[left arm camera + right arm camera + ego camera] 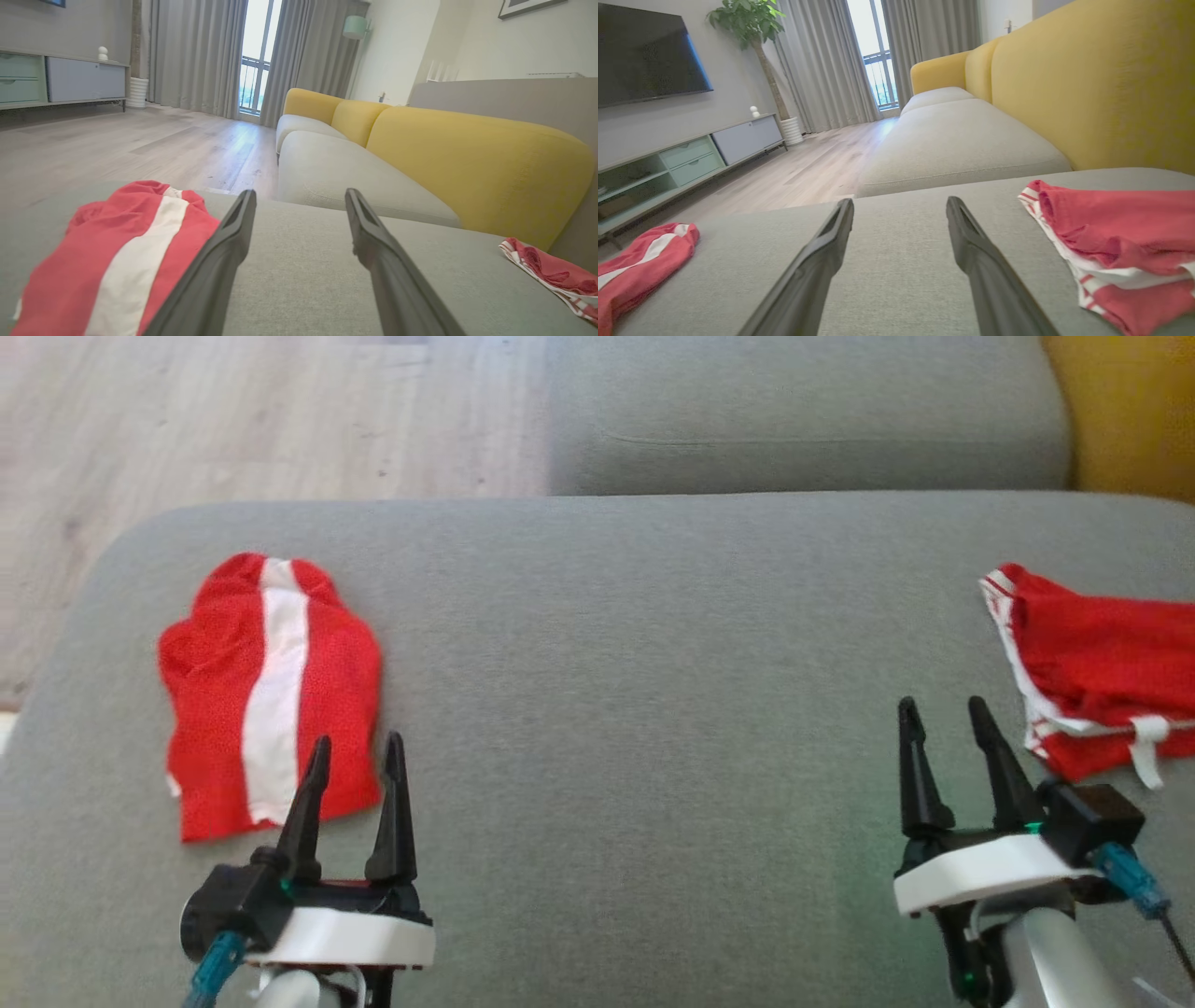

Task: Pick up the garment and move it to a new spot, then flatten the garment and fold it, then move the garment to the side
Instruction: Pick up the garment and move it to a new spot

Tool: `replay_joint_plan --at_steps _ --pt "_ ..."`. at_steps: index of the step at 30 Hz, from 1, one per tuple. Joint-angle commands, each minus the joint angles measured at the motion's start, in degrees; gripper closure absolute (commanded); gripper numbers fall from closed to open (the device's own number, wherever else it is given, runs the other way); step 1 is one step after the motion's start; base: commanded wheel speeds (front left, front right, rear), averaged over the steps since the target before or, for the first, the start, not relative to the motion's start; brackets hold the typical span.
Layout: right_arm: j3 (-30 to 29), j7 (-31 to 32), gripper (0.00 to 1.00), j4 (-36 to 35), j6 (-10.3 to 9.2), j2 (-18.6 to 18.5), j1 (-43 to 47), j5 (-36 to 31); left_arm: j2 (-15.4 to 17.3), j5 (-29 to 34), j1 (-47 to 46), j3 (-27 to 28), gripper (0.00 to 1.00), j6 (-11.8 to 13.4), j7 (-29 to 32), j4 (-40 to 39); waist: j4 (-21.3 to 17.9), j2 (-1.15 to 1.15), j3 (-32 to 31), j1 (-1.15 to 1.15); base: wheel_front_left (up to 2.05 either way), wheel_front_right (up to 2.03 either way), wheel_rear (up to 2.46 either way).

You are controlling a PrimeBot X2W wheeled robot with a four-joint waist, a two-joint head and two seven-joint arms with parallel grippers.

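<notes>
A red garment with a broad white stripe (271,695) lies folded on the left of the grey sofa cushion (635,663). It appears at the lower left of the left wrist view (121,261) and far left of the right wrist view (640,266). A second red garment with white trim and a drawstring (1102,681) lies folded at the right edge (1120,233) (556,275). My left gripper (358,739) (300,192) stands open and empty, just below and right of the striped one. My right gripper (941,702) (900,199) is open and empty, left of the second one.
Beyond the cushion lies a second grey seat (803,420) with yellow backrests (472,163). Wooden floor (233,420) runs past the cushion's far left edge. A TV unit (691,154) and curtains (196,51) stand across the room.
</notes>
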Motion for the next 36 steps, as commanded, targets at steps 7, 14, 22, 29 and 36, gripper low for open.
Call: replay_joint_plan --at_steps 7,14,22,29,36 --pt "4.1 -0.68 0.0 -1.42 -0.04 -0.17 -0.01 1.63 0.27 1.13 -1.32 2.88 0.0 0.12 -0.29 -1.38 7.0 0.0 -1.22 0.0 0.0 0.0 0.0" --pt "6.79 -0.69 0.0 -0.85 -0.04 -0.17 0.58 3.29 0.27 1.72 -0.76 3.77 0.0 0.02 -0.29 -1.24 11.98 0.0 -1.77 0.0 0.0 0.0 0.0" --pt "8.89 -0.69 0.0 -0.71 -0.04 -0.17 0.36 3.85 0.27 1.95 -0.41 4.96 0.0 0.03 -0.29 -1.51 15.59 0.0 -1.38 0.0 0.0 0.0 0.0" --pt "9.69 -0.69 0.0 -1.21 -0.04 -0.17 -0.7 3.98 0.27 1.53 -1.59 6.56 0.0 -0.05 -0.29 -1.32 15.46 0.0 1.18 0.0 0.0 0.0 0.0" --pt "9.23 -0.45 0.0 -2.98 -0.04 -0.17 -3.84 2.41 3.66 2.44 -9.48 9.89 0.0 -0.96 -0.29 1.73 12.9 0.0 7.74 0.0 0.0 0.0 0.0"
